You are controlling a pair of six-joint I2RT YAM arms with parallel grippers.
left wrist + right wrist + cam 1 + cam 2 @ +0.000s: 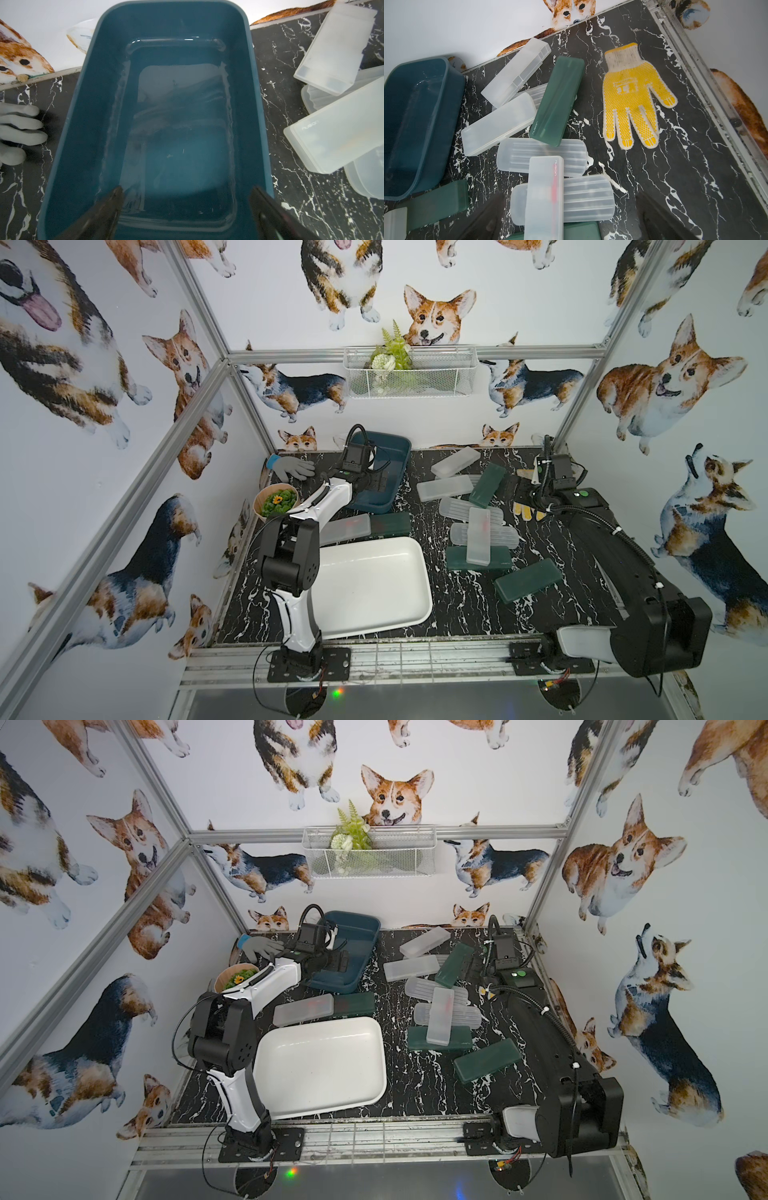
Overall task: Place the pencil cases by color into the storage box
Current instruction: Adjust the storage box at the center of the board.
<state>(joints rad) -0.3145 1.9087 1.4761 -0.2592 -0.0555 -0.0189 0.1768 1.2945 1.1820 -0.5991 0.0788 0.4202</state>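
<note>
The white storage box (376, 585) sits bare in front, the blue storage box (372, 504) behind: one per colour, I judge. The left gripper (187, 190) hangs spread and empty over the blue one, whose glossy floor may show only glare. The right gripper (571, 199), likewise spread and empty, hovers beside the pencil cases (478, 526), frosted and green, heaped on the table (457, 605).

Black marbled table (457, 614) bears blue box (395, 439), white box (374, 593), scattered pencil cases (455, 462), grey glove (293, 468), yellow glove (631, 97), seemingly a bowl (276, 502).
</note>
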